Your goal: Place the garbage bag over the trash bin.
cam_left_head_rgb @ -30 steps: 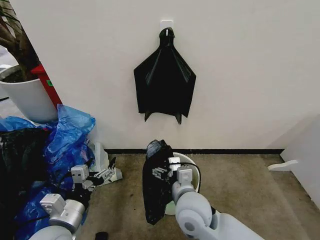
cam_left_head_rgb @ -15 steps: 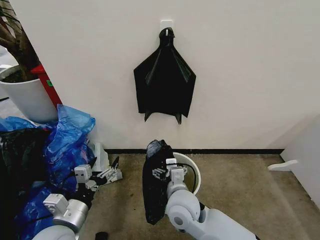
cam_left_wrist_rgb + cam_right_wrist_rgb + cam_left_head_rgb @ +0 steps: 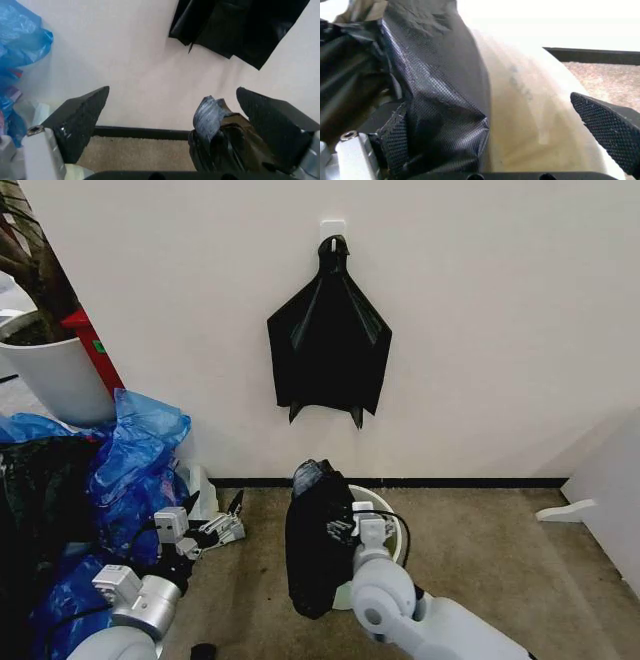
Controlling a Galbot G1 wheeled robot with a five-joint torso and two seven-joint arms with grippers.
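The garbage bag (image 3: 315, 545), glossy black and wrinkled, hangs down the left side of the off-white trash bin (image 3: 389, 512) on the floor by the wall. My right gripper (image 3: 352, 528) is at the bin's mouth, right beside the bag. In the right wrist view its jaws stand wide open (image 3: 487, 112): bag film (image 3: 435, 86) lies over one finger, and the bin's pale inner wall (image 3: 535, 108) fills the gap. My left gripper (image 3: 215, 510) hovers open to the left of the bag, with the bag (image 3: 215, 150) ahead of its spread fingers (image 3: 80, 116).
A flat black bundle (image 3: 330, 330) hangs from a wall hook above the bin. Blue plastic bags (image 3: 135, 460) and a white plant pot (image 3: 55, 375) crowd the left. A white panel (image 3: 610, 480) stands at the right. Brown floor lies between.
My right wrist has shifted slightly to the right at the bin's mouth and the bag looks a little fuller. My left gripper has edged to the right, toward the bag.
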